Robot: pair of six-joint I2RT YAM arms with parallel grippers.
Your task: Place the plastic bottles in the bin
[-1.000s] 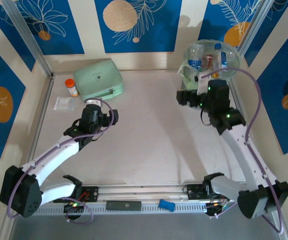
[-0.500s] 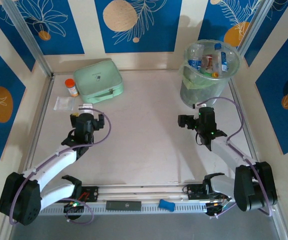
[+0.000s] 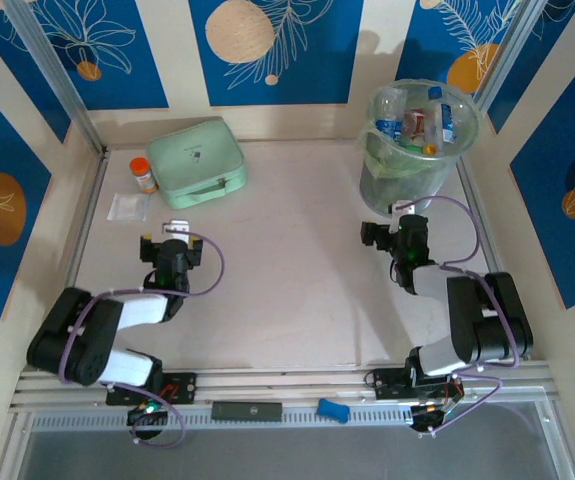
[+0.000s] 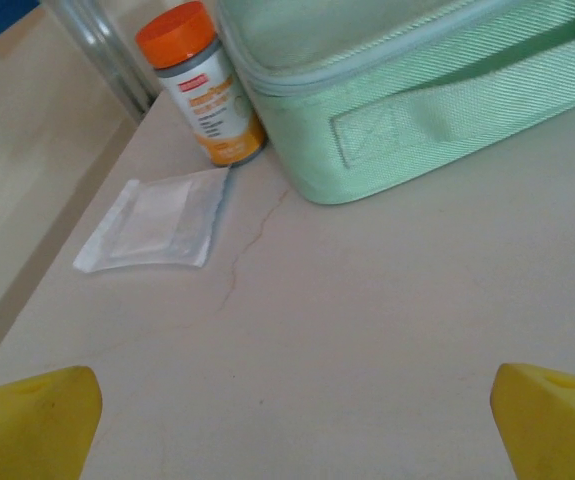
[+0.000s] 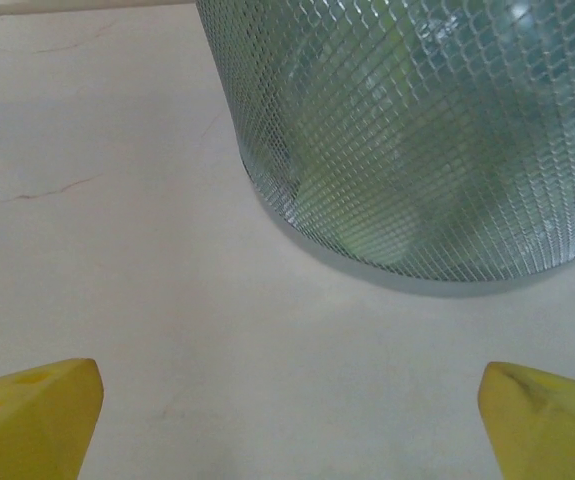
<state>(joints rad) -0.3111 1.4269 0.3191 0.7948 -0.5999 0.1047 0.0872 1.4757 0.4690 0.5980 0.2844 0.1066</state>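
several plastic bottles (image 3: 407, 120), with blue caps and blue or red labels, sit piled inside the round translucent bin (image 3: 372, 175) at the far right of the worktop (image 3: 287, 280) in the top view. every bottle i can see is in it. left gripper (image 3: 172, 240) and right gripper (image 3: 395, 228) hover low, fingers spread, holding nothing. mint-green zip case (image 3: 199, 160), orange-capped jar (image 3: 144, 175) and small clear sachet (image 3: 128, 206) lie far left, not task items.

left wrist: yellow fingers (image 4: 27, 420) wide apart, facing the jar, sachet and case. the case is cut off by the frame.

right wrist: fingers (image 5: 32, 410) wide apart, bin wall just ahead. pale green shapes behind it are too blurred to name.

judgement: the dropping step looks finished, and the next move calls only for checking for a leftover. bottle count inside the bin is unclear.
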